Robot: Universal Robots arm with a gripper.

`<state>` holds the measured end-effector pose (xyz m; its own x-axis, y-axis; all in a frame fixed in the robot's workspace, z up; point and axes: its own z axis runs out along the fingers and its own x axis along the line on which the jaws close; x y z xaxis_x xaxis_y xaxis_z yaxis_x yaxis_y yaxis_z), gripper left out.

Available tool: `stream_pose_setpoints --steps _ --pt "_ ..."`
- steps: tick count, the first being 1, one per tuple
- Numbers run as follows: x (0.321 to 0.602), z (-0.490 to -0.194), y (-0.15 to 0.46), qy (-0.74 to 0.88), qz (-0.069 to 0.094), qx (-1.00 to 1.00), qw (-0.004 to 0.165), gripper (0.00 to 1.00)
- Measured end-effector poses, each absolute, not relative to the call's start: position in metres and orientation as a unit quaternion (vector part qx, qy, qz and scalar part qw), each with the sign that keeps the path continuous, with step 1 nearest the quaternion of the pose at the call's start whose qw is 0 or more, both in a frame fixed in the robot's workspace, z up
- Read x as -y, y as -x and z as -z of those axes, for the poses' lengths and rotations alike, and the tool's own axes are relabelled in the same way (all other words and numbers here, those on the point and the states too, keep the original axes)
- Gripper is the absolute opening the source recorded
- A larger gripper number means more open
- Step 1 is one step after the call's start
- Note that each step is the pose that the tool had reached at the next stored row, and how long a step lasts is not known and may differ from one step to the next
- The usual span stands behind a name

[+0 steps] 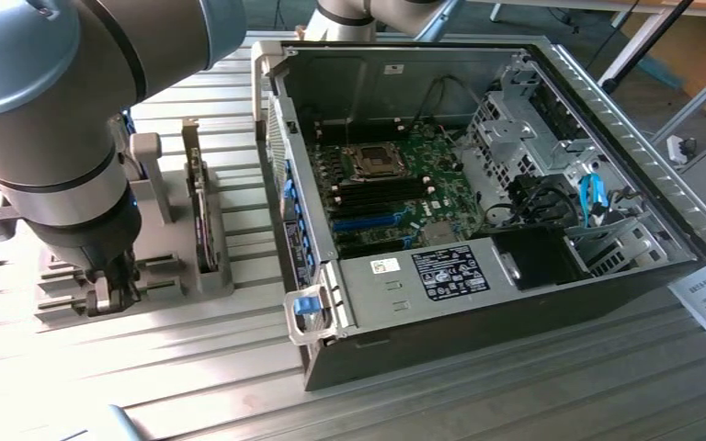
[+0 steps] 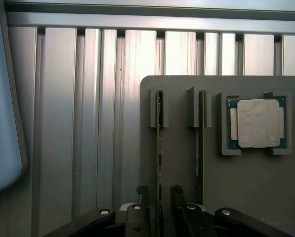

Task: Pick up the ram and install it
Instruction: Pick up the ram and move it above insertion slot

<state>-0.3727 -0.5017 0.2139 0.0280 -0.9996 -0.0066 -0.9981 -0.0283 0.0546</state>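
An open computer case [image 1: 366,73] sits on the slatted tabletop [image 1: 451,404] as the robot arm [image 1: 47,110] reaches down over a grey holder [image 2: 177,148] at the exterior view's left. The ram [image 2: 159,138] stands on edge in a holder slot, between the spread fingers of the released pincer [image 2: 159,195]; a processor chip [image 2: 258,123] lies nearby

The holder [image 1: 187,276] sits on the tabletop [image 1: 488,404] at the left of the exterior view. The computer case [image 1: 451,344] stands beside it, across the centre and right, with the motherboard [image 1: 390,197] inside. In the holder's slots the ram [image 2: 159,148] and a second stick [image 2: 200,148] stand on edge side by side. The second stick lies between the ram and the processor chip [image 2: 258,123]. The gripper [image 2: 159,192] hangs over the holder, jaws spread either side of the ram.
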Motion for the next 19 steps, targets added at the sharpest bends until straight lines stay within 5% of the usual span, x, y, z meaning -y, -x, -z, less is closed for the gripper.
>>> stream_pose_setpoints --steps 16,19 --pt "0.5011 -0.2121 0.3726 -0.717 0.021 0.697 0.017 0.31" --pt "0.5011 -0.2123 0.3726 -0.717 0.021 0.697 0.017 0.23"
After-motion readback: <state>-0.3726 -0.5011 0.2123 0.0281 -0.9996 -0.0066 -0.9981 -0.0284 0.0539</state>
